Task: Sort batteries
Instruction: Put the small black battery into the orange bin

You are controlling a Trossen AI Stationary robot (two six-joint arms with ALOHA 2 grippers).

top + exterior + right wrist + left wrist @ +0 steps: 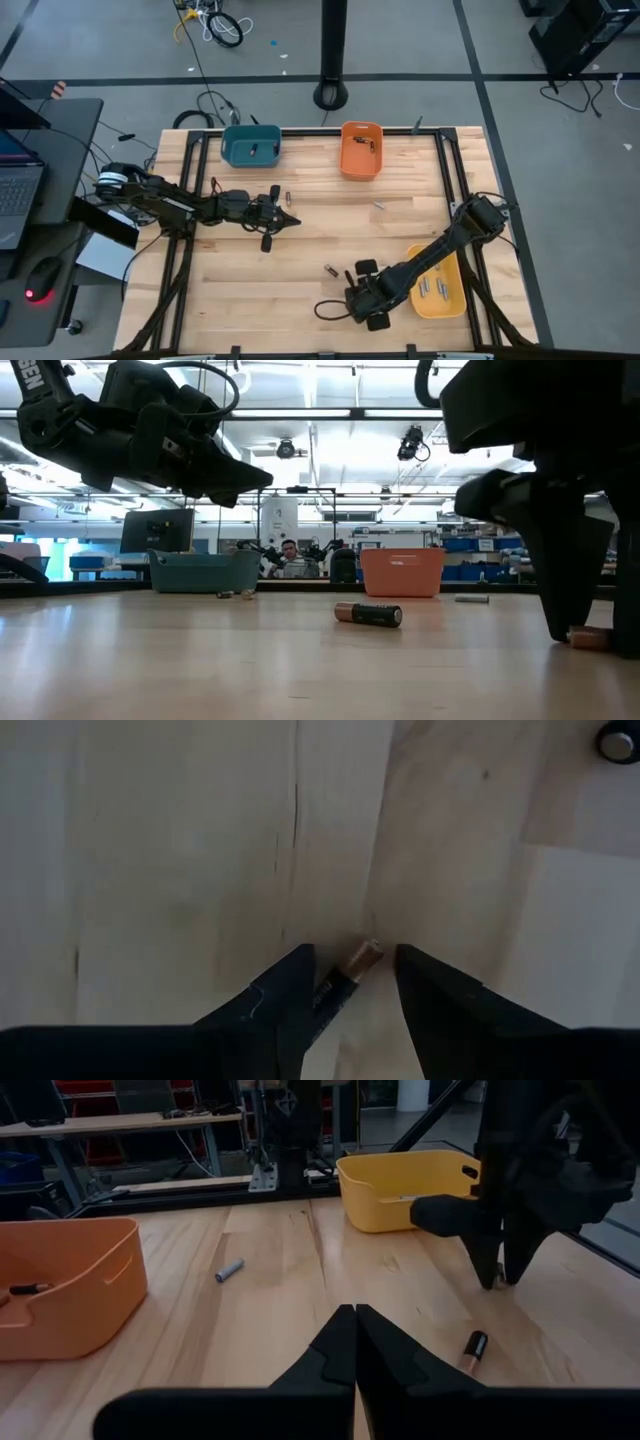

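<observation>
A battery [352,966] lay on the tabletop [180,840] between the right end effector's [350,982] spread fingers, straddled ready for a pinch. The left end effector [355,1342] hovered pinched empty; another battery [368,614] waited mid-tabletop.

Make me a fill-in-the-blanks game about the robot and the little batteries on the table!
The right end effector reaches down with a small copper-tipped battery between its ____ fingers.
The left end effector hovers with its fingers ____.
The grey cylinder battery lies on the bare wooden table, ____ the orange plastic bin.

Missing words: open; shut; outside
</observation>
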